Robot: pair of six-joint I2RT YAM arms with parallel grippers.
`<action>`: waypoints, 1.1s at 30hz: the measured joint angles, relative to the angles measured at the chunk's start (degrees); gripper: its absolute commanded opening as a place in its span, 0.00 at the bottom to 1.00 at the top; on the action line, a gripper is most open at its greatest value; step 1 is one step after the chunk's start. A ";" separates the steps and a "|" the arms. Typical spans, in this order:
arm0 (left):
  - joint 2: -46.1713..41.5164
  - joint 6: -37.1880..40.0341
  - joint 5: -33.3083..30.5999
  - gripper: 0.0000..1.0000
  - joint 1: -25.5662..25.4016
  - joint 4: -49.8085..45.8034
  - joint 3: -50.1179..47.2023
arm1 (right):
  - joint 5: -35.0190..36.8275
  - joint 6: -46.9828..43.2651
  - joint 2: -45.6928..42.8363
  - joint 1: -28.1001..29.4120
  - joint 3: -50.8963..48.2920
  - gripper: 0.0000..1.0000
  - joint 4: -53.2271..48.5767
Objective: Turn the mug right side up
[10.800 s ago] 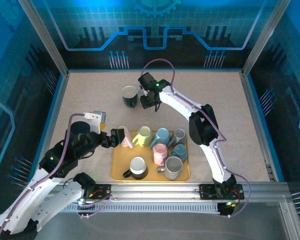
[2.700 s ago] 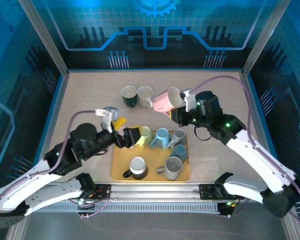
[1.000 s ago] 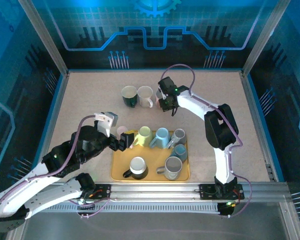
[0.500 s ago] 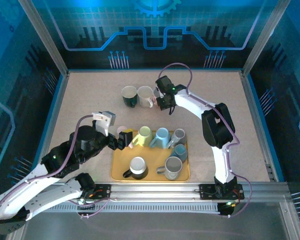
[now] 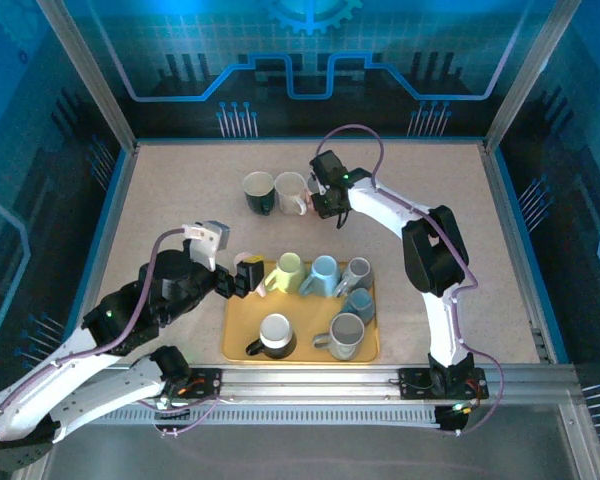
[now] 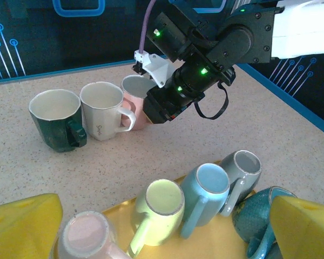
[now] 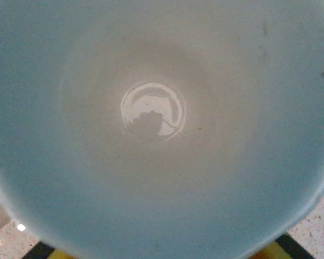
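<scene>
Since 2.7 s back, right gripper [image 5: 327,198] swung from mid-right to upper centre of the top view. Pink mug [image 6: 135,91] now stands mouth-up on table [image 6: 259,124], just beside white mug [image 6: 100,102]. Step judged: release. Forearm stretched up-left from the elbow, gripper at the mug's rim; jaw state cannot be told. Next: open, lift straight clear. Left gripper [image 5: 245,277] hovers left of centre, jaws wide, empty.

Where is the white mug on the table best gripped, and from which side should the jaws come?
Grip the white mug by its rim wall on the side facing the yellow tray, coming from above, one jaw inside and one outside. It stands upright, mouth open. The dark green mug crowds one flank; its handle and the pink mug crowd the other.
</scene>
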 measured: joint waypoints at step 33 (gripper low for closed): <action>19.17 1.64 14.88 0.99 -8.72 -6.73 3.50 | -6.38 -1.09 -53.18 0.90 -30.51 0.66 0.39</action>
